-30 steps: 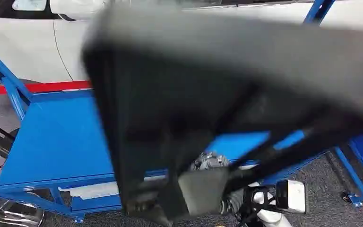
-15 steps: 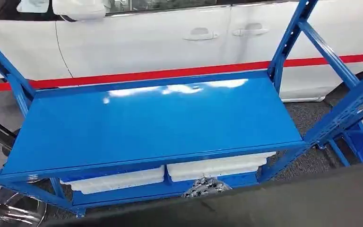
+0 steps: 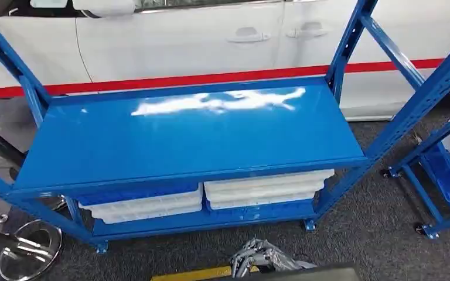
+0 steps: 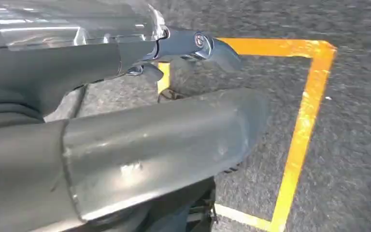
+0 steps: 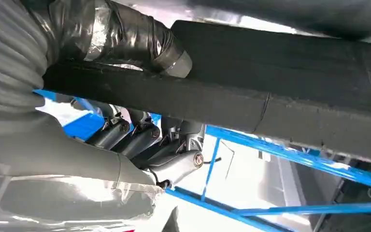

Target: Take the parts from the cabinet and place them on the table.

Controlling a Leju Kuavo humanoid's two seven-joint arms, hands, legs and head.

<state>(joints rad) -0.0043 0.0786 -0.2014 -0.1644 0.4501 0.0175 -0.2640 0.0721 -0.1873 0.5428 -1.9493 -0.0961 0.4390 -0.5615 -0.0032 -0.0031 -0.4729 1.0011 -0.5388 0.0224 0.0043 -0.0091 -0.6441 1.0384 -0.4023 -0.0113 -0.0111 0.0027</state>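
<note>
One black part (image 5: 280, 77), a flat slab with a matte, felt-like face and a thick square edge, is the thing in hand. It sits low and just in front of the blue tabletop (image 3: 199, 140), on the robot's side of it and no longer over it; in the head view only its dark edge (image 3: 304, 274) peeks in below the tabletop's front rail.

It looks light and fairly stiff, though broad enough to sag or swing if held at one corner. The rough surface should resist slipping. A grip across the edge, well in from the corner, seems the sound place.

The right robot hand (image 5: 92, 145) clamps that edge, with the thumb (image 5: 125, 34) wrapped over one face and the fingers (image 5: 125, 135) curled against the other. The left robot hand (image 4: 125, 135) hangs over the grey floor, away from the tabletop, fingers spread and holding nothing.
</note>
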